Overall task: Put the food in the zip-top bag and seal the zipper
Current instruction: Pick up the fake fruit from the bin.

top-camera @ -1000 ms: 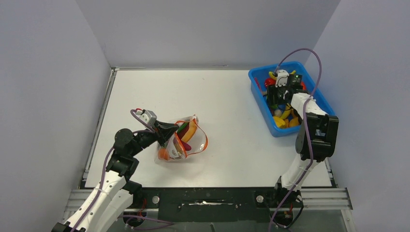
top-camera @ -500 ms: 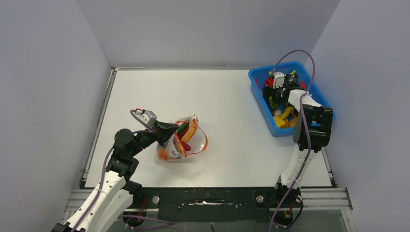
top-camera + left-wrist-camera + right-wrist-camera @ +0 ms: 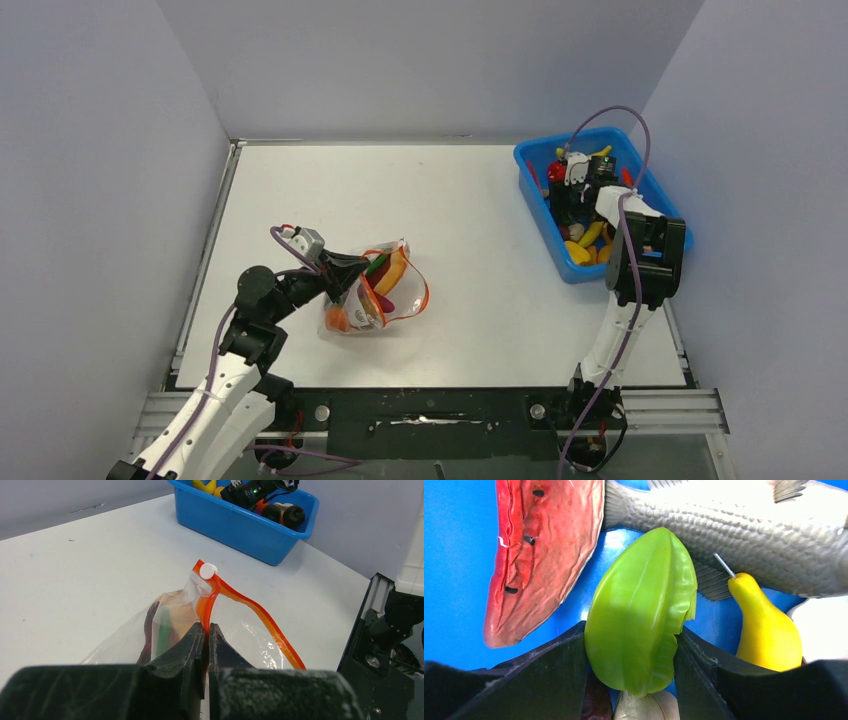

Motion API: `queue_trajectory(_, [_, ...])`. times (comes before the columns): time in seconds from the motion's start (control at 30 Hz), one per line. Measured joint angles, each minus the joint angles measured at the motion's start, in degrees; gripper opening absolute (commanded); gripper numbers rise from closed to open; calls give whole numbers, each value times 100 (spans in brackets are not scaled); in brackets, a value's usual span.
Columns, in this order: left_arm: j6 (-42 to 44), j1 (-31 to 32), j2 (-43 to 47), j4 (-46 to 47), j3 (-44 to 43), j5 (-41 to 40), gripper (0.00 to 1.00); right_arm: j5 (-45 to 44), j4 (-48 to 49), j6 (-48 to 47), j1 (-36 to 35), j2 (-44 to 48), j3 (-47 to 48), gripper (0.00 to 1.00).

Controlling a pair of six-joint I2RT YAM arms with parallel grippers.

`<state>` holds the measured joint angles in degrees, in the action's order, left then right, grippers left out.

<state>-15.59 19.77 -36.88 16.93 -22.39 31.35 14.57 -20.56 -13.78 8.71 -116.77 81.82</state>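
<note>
The zip-top bag (image 3: 375, 292) lies left of the table's middle, with an orange, a green and a purple food piece inside. Its red-orange zipper (image 3: 423, 291) loops open to the right. My left gripper (image 3: 350, 277) is shut on the zipper (image 3: 250, 612) near its white slider (image 3: 206, 570), holding up the bag's mouth edge (image 3: 165, 625). My right gripper (image 3: 567, 203) is down in the blue tray. In the right wrist view its fingers (image 3: 564, 660) press both sides of a green food piece (image 3: 641, 605).
The blue tray (image 3: 530, 185) stands at the back right, against the right wall, and holds several toy foods. In the right wrist view a red slice (image 3: 544, 545), a grey fish (image 3: 744, 525) and a yellow pear (image 3: 766, 630) lie around the green piece.
My right gripper has moved farther down inside the tray and is closing. The left arm and the bag have not moved.
</note>
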Motion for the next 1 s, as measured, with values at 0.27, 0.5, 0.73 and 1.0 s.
queue_trajectory(0.27, [0, 0, -4, 0, 0, 0, 0, -221, 188, 83, 0, 177, -205, 50])
queue_trajectory(0.5, [0, 0, -2, 0, 0, 0, 0, -468, 323, 153, -2, 743, -448, 48])
queue_trajectory(0.73, [0, 0, 0, 0, 0, 0, 0, -656, 376, 225, -48, 1421, -599, 48])
queue_trajectory(1.0, [0, 0, 2, 0, 0, 2, 0, -876, 286, 214, -424, 2168, -634, 49])
